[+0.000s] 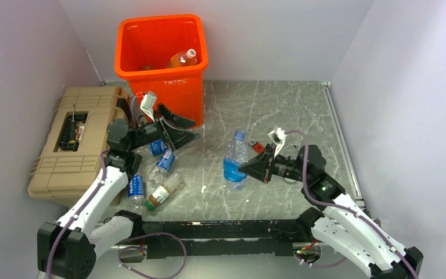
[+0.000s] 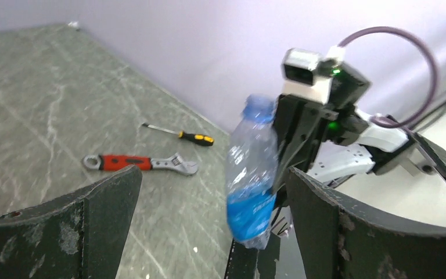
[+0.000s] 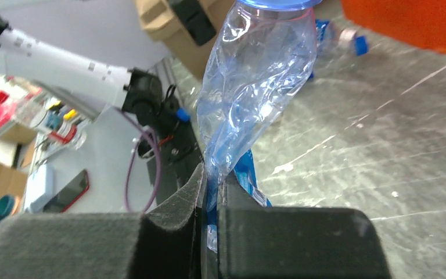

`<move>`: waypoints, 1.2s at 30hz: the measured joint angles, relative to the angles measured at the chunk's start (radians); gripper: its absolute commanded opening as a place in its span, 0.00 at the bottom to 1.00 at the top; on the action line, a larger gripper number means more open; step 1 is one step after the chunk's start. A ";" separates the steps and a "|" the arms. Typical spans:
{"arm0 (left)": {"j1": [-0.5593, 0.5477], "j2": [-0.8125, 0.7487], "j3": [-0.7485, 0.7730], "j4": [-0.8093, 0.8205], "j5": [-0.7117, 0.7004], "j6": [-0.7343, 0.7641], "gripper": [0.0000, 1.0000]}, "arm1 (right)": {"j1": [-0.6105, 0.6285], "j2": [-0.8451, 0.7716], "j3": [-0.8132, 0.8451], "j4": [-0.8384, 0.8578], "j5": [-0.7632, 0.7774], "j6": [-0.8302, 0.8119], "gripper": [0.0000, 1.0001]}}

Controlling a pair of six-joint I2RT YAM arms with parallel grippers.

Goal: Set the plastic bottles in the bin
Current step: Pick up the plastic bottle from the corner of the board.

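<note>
Our right hand (image 1: 247,168) is pinched tight on a crumpled clear bottle (image 1: 236,160) with a blue label, upright in the air above the middle of the surface (image 1: 279,110) and well apart from the orange bin (image 1: 183,87). Our left hand (image 1: 184,130) stands wide and empty just in front of the bin, near several bottles (image 1: 164,164) lying on the surface. One orange bottle (image 1: 183,58) lies inside the bin.

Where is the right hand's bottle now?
In the top view, the bottle is in the air over mid-table, squeezed in the right hand, nearer than the orange bin and to its right.
</note>
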 measured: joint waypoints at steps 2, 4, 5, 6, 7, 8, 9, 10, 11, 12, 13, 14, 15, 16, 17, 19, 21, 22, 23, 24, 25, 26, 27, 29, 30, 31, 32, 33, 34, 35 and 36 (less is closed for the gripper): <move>0.000 0.016 0.005 0.065 0.033 -0.026 1.00 | 0.014 0.014 -0.018 0.002 -0.038 -0.008 0.00; -0.002 0.036 0.009 0.127 0.066 -0.046 0.99 | 0.034 0.042 -0.024 0.011 -0.069 -0.013 0.00; -0.004 0.043 0.009 0.145 0.078 -0.053 0.99 | 0.048 0.058 -0.024 0.021 -0.084 -0.014 0.00; -0.007 0.051 0.006 0.167 0.091 -0.057 1.00 | 0.065 0.073 -0.024 0.034 -0.096 -0.016 0.00; -0.011 0.055 0.000 0.187 0.101 -0.064 1.00 | 0.085 0.089 -0.024 0.046 -0.106 -0.019 0.00; -0.014 0.056 -0.013 0.209 0.107 -0.075 1.00 | 0.108 0.104 -0.024 0.056 -0.114 -0.024 0.00; -0.017 0.054 -0.026 0.228 0.117 -0.082 0.99 | 0.124 0.114 -0.024 0.064 -0.119 -0.027 0.00; -0.021 0.051 -0.041 0.244 0.125 -0.089 0.99 | 0.146 0.128 -0.024 0.075 -0.123 -0.031 0.00; -0.024 0.047 -0.051 0.249 0.131 -0.092 0.99 | 0.165 0.141 -0.024 0.087 -0.130 -0.034 0.00; -0.033 0.039 -0.059 0.243 0.131 -0.087 1.00 | 0.180 0.153 -0.024 0.100 -0.138 -0.034 0.00; -0.043 0.030 -0.060 0.224 0.130 -0.075 1.00 | 0.189 0.163 -0.024 0.114 -0.145 -0.035 0.00; -0.060 0.016 -0.060 0.200 0.128 -0.057 0.99 | 0.194 0.172 -0.024 0.129 -0.150 -0.035 0.00; -0.081 -0.002 -0.060 0.167 0.126 -0.034 1.00 | 0.195 0.181 -0.024 0.145 -0.156 -0.035 0.00; -0.103 -0.018 -0.057 0.134 0.124 -0.007 1.00 | 0.195 0.188 -0.024 0.161 -0.162 -0.033 0.00; -0.125 -0.032 -0.054 0.098 0.124 0.020 1.00 | 0.195 0.193 -0.024 0.174 -0.166 -0.032 0.00; -0.169 -0.052 -0.043 0.035 0.120 0.069 0.99 | 0.196 0.207 -0.024 0.209 -0.173 -0.031 0.00; -0.204 -0.059 -0.036 -0.012 0.118 0.110 1.00 | 0.197 0.228 -0.023 0.243 -0.179 -0.029 0.00; -0.215 -0.059 -0.034 -0.027 0.118 0.121 1.00 | 0.197 0.237 -0.023 0.254 -0.182 -0.028 0.00; -0.225 -0.059 -0.032 -0.047 0.117 0.136 0.99 | 0.200 0.251 -0.023 0.267 -0.189 -0.025 0.00; -0.234 -0.059 -0.031 -0.070 0.116 0.151 1.00 | 0.201 0.262 -0.023 0.277 -0.193 -0.023 0.00; -0.240 -0.058 -0.031 -0.089 0.114 0.163 1.00 | 0.203 0.269 -0.023 0.283 -0.195 -0.021 0.00; -0.246 -0.059 -0.030 -0.110 0.110 0.177 0.99 | 0.207 0.276 -0.023 0.289 -0.197 -0.018 0.00; -0.249 -0.058 -0.029 -0.126 0.106 0.187 0.99 | 0.211 0.280 -0.023 0.295 -0.198 -0.016 0.00; -0.254 -0.058 -0.025 -0.159 0.090 0.208 0.95 | 0.220 0.282 -0.023 0.303 -0.198 -0.014 0.00; -0.256 -0.057 -0.021 -0.174 0.084 0.216 0.92 | 0.223 0.283 -0.023 0.305 -0.198 -0.014 0.00; -0.256 -0.056 -0.019 -0.182 0.080 0.222 0.89 | 0.227 0.283 -0.023 0.307 -0.198 -0.015 0.00; -0.256 -0.056 -0.016 -0.192 0.075 0.227 0.85 | 0.230 0.285 -0.023 0.307 -0.197 -0.015 0.00; -0.256 -0.056 -0.015 -0.195 0.072 0.230 0.80 | 0.232 0.286 -0.023 0.308 -0.197 -0.015 0.00; -0.256 -0.056 -0.015 -0.196 0.069 0.237 0.75 | 0.234 0.288 -0.023 0.308 -0.197 -0.016 0.00; -0.256 -0.056 -0.015 -0.196 0.068 0.238 0.69 | 0.235 0.291 -0.023 0.309 -0.198 -0.017 0.00; -0.257 -0.056 -0.015 -0.197 0.066 0.238 0.63 | 0.237 0.293 -0.023 0.309 -0.197 -0.018 0.00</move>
